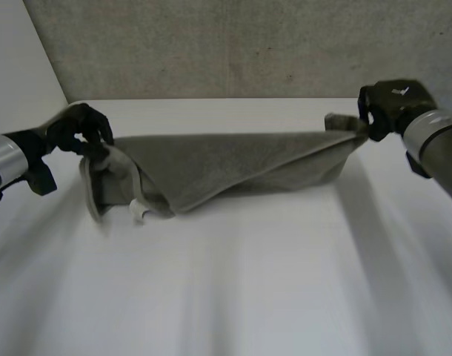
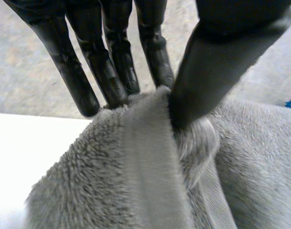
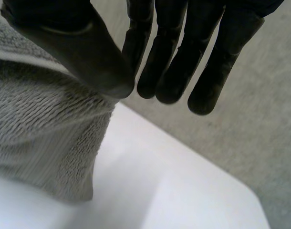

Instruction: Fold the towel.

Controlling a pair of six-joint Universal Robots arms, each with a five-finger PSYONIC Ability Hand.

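You have a soft, limp grey terry towel (image 1: 233, 167) stretched over the white tabletop (image 1: 248, 282). The left robot hand (image 1: 81, 130) pinches one end of it and the right robot hand (image 1: 389, 107) pinches the opposite corner. It probably sags, so corners are the best hold.

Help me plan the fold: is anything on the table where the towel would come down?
Nothing visible. The left hand and right hand each pinch one end of the towel; the table in front shows no obstacle.
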